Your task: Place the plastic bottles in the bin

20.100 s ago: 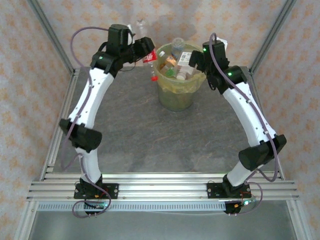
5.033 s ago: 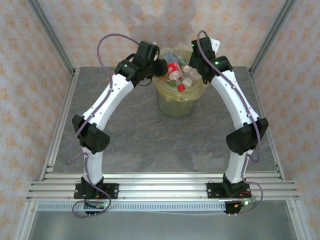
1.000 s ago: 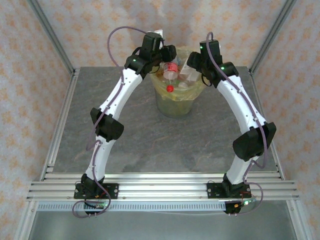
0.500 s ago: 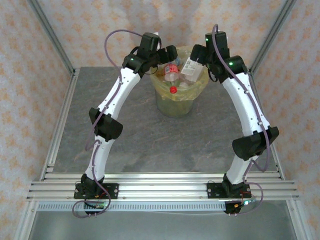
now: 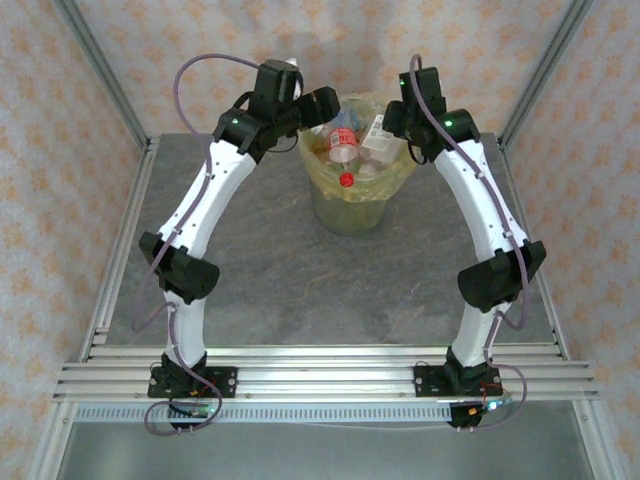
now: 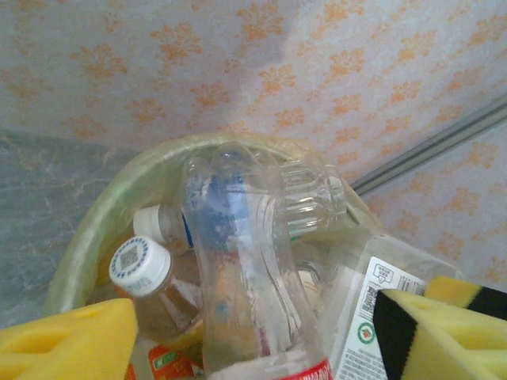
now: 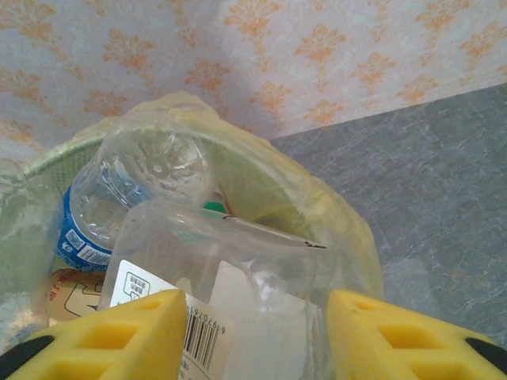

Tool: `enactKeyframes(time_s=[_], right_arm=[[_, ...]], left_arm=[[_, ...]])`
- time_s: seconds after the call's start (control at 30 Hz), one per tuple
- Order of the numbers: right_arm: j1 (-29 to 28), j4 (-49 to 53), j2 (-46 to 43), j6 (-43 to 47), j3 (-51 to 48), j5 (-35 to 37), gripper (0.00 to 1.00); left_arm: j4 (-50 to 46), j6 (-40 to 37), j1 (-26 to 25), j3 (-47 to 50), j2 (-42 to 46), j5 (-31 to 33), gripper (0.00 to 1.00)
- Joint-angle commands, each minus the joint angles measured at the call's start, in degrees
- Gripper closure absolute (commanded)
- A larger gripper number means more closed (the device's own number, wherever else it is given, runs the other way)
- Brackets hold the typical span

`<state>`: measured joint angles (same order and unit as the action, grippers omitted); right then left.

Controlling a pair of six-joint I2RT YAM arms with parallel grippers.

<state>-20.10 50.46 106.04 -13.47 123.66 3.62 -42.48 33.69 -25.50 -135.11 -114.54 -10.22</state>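
Note:
The bin [image 5: 350, 205] stands at the back of the table, heaped with several plastic bottles. A clear red-labelled bottle [image 5: 343, 140] lies on top with its red cap toward me, next to a square white-labelled bottle [image 5: 377, 132]. My left gripper [image 5: 325, 103] hovers at the bin's left rim. Its jaws are open wide around the clear bottle [image 6: 245, 269] without touching it. My right gripper [image 5: 392, 115] is at the right rim, open, and the square bottle [image 7: 238, 285] lies on the pile just beyond its fingers.
The bin's yellowish bag [image 7: 317, 214] folds over the rim [image 6: 95, 229]. A white-capped brown bottle [image 6: 150, 277] and a blue-labelled bottle [image 7: 103, 214] lie deeper in the pile. Grey tabletop [image 5: 260, 260] spreads in front of the bin. Frame posts rise at the back corners.
My left jaws have opened and the left elbow has swung out to the left. My right gripper has shifted slightly at the rim. The red-labelled and white-labelled bottles stay on the pile.

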Motion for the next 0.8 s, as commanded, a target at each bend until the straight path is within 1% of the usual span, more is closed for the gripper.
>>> enactKeyframes(time_s=[0.0,0.07,0.3,0.4,0.57,0.77], right_arm=[[-0.4,1.2,1.4,-0.6,-0.9,-0.7,0.53],[-0.4,1.3,1.7,-0.6,-1.4,-0.7,0.54],[-0.4,3.0,3.2,-0.4,-0.8,-0.3,0.55],[-0.4,3.0,2.6,-0.2,-0.1,0.0,0.52],[-0.4,4.1,2.0,0.4,2.6,0.4,0.50],[-0.6,4.5,0.9,0.4,3.0,-0.6,0.50]], left_arm=[[1.0,0.0,-0.6,4.0,1.8,2.0,0.28],[1.2,0.2,-0.7,5.5,2.2,1.9,0.32],[1.9,0.6,-1.1,7.5,2.3,1.6,0.33],[2.1,1.0,-1.1,7.4,1.6,1.4,0.41],[2.9,2.6,-1.7,6.3,-0.1,-1.2,0.53],[3.0,4.0,-3.2,4.9,-2.5,-2.0,0.57]])
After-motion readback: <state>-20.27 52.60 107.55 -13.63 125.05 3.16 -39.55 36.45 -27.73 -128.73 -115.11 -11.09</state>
